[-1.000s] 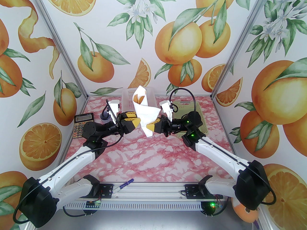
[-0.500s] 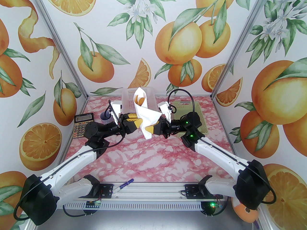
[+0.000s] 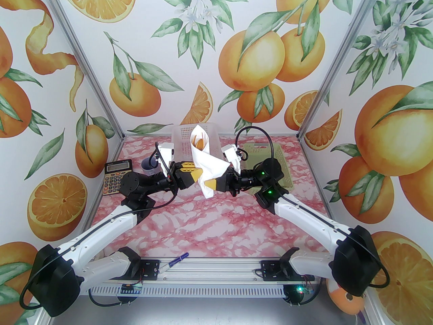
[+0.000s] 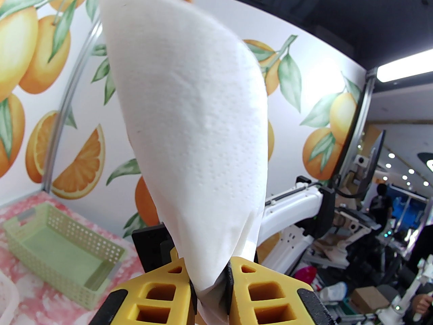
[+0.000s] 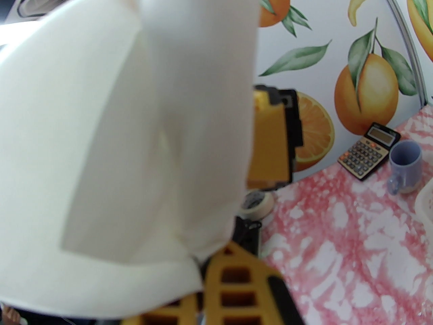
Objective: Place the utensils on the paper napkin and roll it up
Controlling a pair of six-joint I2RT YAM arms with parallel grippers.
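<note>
— What is different from a second ago?
— My left gripper (image 3: 198, 175) has closed its yellow fingers (image 4: 264, 293) on the lower tip of the thin white paper napkin (image 3: 207, 163). The roll has also shifted slightly above the pink marbled table (image 3: 203, 229).
— And the right gripper (image 3: 210, 183)?
— It is clamped on the same lower end, from the other side.
— How far are we?
— The two slim orange-brown utensils (image 3: 198, 143) are inside, and I see their ends in the open top. The napkin is a loose cone of soft, dimpled paper with one free flap. I judge that tightening it and laying it down are left.
</note>
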